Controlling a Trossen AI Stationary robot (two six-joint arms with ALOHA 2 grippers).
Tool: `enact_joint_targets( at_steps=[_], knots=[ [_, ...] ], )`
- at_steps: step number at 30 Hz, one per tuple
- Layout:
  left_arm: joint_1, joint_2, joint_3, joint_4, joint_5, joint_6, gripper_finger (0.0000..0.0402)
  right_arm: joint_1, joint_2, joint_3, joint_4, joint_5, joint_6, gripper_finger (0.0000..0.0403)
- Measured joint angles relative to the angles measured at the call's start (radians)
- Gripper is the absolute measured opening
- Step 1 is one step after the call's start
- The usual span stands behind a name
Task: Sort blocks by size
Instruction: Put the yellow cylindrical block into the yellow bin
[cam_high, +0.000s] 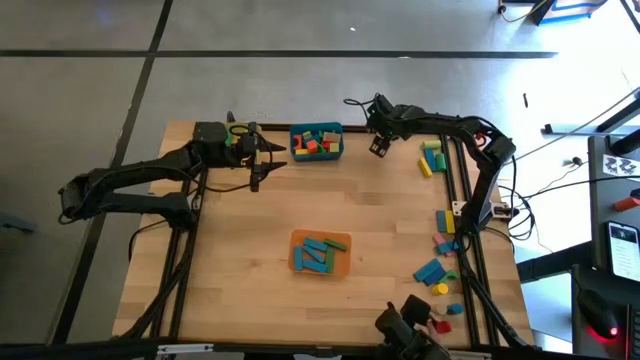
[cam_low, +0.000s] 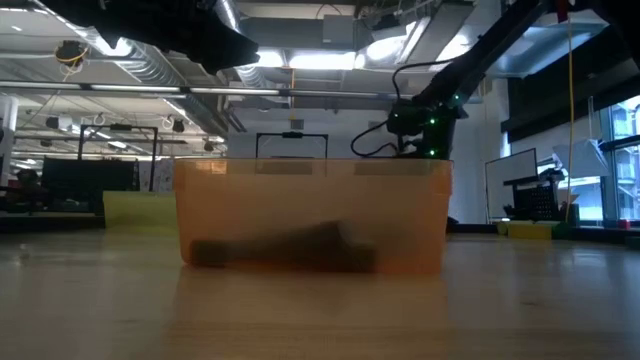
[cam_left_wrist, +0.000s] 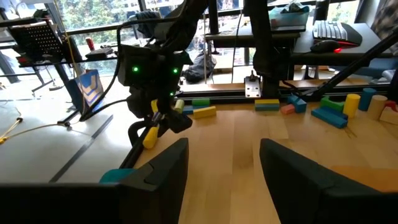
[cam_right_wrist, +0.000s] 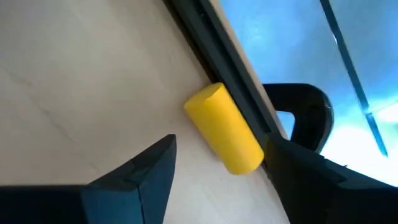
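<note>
- Two arms over the wooden worktop (cam_high: 240, 250), both up at the far edge in the high view.
- Left end effector (cam_high: 262, 160) hovers just left of the teal bin (cam_high: 316, 153), fingers part open, nothing between them; left wrist view shows the gap open over bare wood.
- Right end effector (cam_high: 380, 146) hangs just right of the teal bin, near the far edge. In the left wrist view it has a yellow block (cam_left_wrist: 150, 136) beneath its fingers.
- Right wrist view: yellow cylinder block (cam_right_wrist: 224, 129) lies beneath the two fingers, against the dark rail at the worktop edge; the pads don't touch it.
- Teal bin holds mixed blocks (cam_high: 315, 141) in red, green, yellow, orange.
- Orange bin (cam_high: 342, 262) at worktop centre holds several teal-blue blocks (cam_high: 318, 254) plus a green one.
- Low view: orange bin (cam_low: 310, 212) fills the middle, dark shapes inside; a yellow bin (cam_low: 138, 208) is behind it to the left.
- Loose blocks (cam_high: 432, 158) lie right of the right end effector along the rail; more loose blocks (cam_high: 441, 262) are scattered down the worktop's right side.
</note>
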Motion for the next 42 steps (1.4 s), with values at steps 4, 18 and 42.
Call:
enact_joint_targets(
  at_steps=[4,18,42],
  knots=[
    [0.0,0.0,0.0,0.0,0.0,0.0,0.0182,0.0,0.0,-0.036,0.065,0.0,-0.044,0.0241],
    [0.0,0.0,0.0,0.003,0.0,0.0,0.0182,-0.052,0.006,-0.113,0.135,-0.022,0.038,0.0241],
    [0.0,0.0,0.0,0.002,0.0,0.0,0.0182,-0.071,0.057,-0.091,0.084,-0.131,0.095,0.0132]
  ],
)
